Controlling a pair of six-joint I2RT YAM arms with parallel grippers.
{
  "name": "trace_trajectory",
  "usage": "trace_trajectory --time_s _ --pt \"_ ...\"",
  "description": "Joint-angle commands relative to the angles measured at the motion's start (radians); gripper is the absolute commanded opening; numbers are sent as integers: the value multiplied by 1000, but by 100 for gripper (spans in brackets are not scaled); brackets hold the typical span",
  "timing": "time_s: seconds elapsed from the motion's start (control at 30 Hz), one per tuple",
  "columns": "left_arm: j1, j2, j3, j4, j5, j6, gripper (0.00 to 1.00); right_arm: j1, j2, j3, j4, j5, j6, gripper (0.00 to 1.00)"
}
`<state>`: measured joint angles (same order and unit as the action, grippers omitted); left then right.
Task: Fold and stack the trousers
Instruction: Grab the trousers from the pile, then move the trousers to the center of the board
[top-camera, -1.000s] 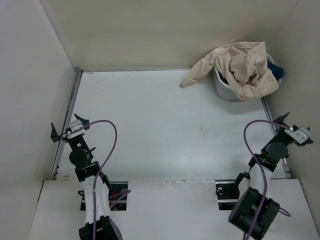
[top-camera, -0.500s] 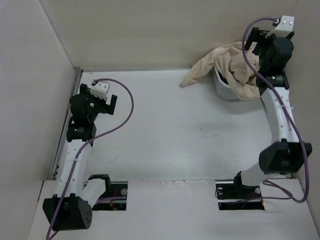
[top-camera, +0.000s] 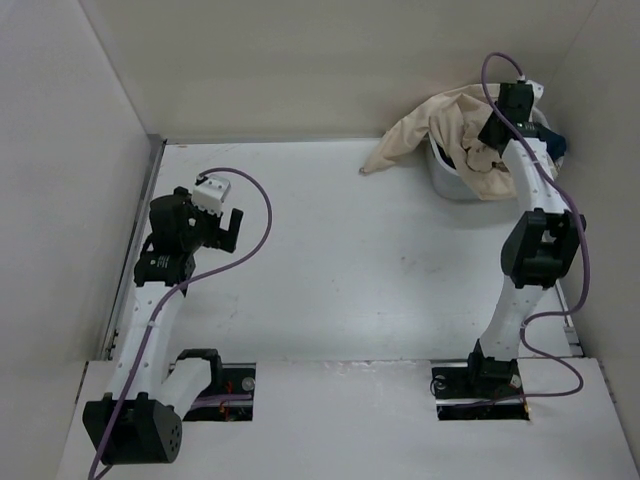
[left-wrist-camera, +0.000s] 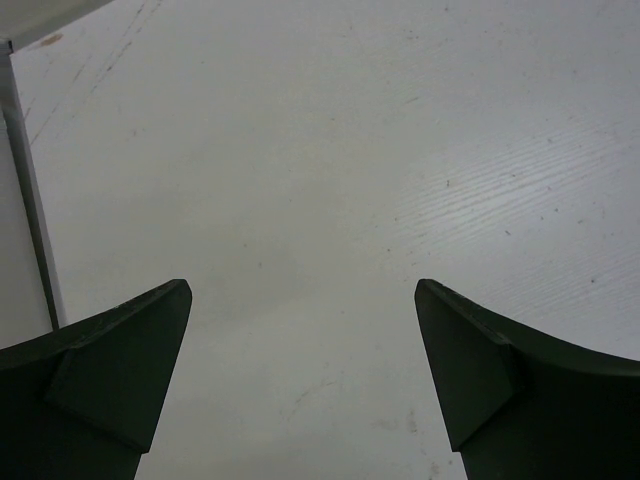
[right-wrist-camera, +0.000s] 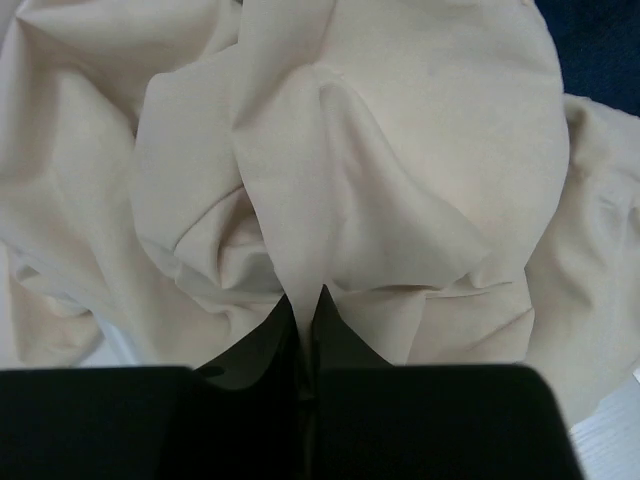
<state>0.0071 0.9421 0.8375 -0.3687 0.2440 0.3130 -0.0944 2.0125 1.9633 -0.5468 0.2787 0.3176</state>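
Note:
The beige trousers (top-camera: 440, 125) lie crumpled over a pale bucket (top-camera: 450, 182) at the back right, one leg trailing onto the white table (top-camera: 330, 260). My right gripper (top-camera: 488, 138) reaches down into the heap and is shut on a raised fold of the trousers (right-wrist-camera: 400, 150). In the right wrist view the cloth ridge runs straight into the closed gripper (right-wrist-camera: 305, 297). My left gripper (top-camera: 232, 228) hovers over the table's left side. It stands wide open (left-wrist-camera: 302, 290), with only bare table between its fingers.
A dark blue garment (top-camera: 553, 140) shows at the bucket's right side, and in the right wrist view's top corner (right-wrist-camera: 600, 40). Walls enclose the table at the left, back and right. A metal rail (top-camera: 140, 230) runs along the left edge.
My right arm moved from the table's right side onto the trousers and its jaws shut on a fold. The left arm shifted to the right and slightly back, still open.

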Motion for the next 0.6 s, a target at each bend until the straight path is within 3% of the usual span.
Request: trace_trajectory --time_s 0.0,0.13,0.3,0.47,0.57 --pt "0 -60 28 30 18 -11 100 -3 -79 98 -38 -5 11 0" --pt "9 -92 8 69 9 -3 100 179 -171 239 36 -105 -110 0" --pt "104 -120 -12 195 -29 -49 100 691 -207 635 109 -200 -365 0" --pt "196 -121 18 269 -12 -118 100 969 -332 617 241 -171 -483 0" --pt "233 -131 23 315 -11 -138 100 1000 -440 470 271 -96 -471 0"
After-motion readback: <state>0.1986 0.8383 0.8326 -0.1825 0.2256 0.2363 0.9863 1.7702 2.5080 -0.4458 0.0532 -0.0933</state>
